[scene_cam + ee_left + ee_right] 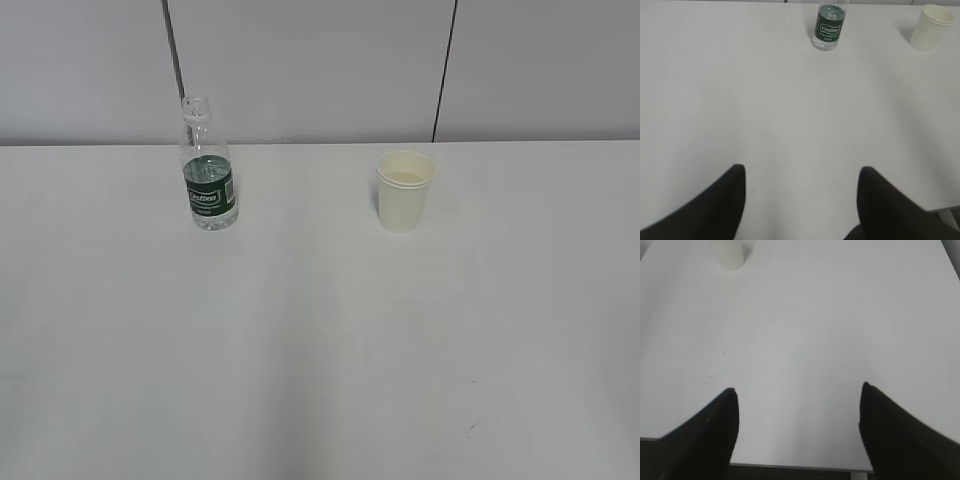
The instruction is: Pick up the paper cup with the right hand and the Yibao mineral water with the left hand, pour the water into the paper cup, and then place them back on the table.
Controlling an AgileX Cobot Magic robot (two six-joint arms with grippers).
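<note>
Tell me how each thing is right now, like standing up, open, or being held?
Yibao mineral water: upright on the table, no cap, partly full, not held.
paper cup: upright, open top, not held, apart from the bottle.
left hand: open, empty, far from the bottle.
right hand: open, empty, far from the cup.

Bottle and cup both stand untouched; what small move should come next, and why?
Probably reach forward: the left hand toward the bottle, the right hand toward the cup. Both hands are open, empty and far back from them.
</note>
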